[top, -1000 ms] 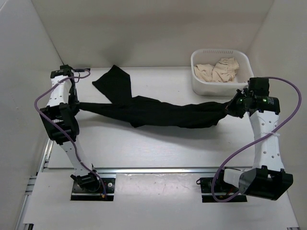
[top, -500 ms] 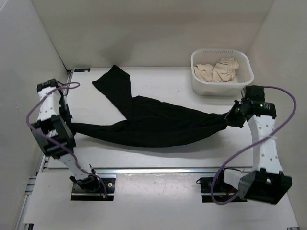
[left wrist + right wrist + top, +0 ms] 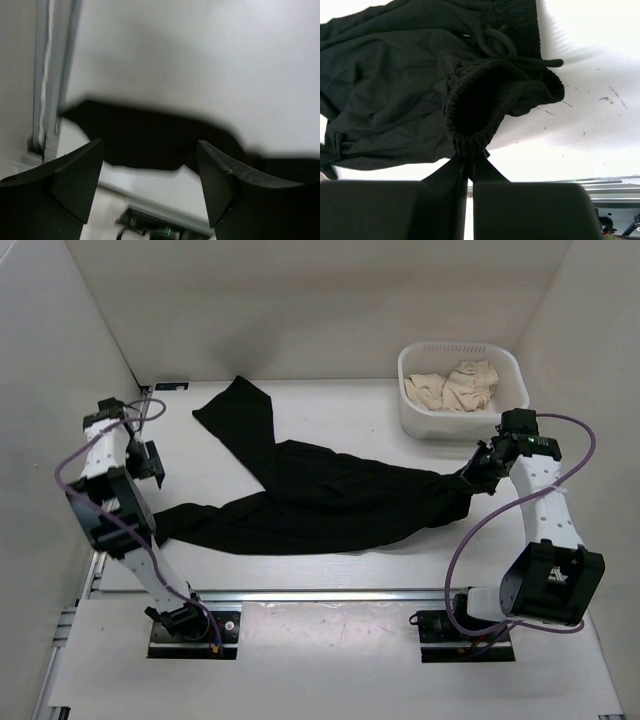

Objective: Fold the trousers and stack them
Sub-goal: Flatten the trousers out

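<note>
Top external shows the trousers (image 3: 320, 502) sprawled across the worktop (image 3: 330, 575), right tool (image 3: 474, 472) clamped on their waistband, left tool (image 3: 150, 464) wide and empty near a leg end; flattening seems underway, and next the left tool needs a grasp on a leg.

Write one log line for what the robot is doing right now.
trousers: unfolded, on table | left gripper: open, empty | right gripper: shut on trousers' waistband

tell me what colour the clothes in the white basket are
Beige, a pale cream: the crumpled cloth in the basket shows best in the top external view.
</note>
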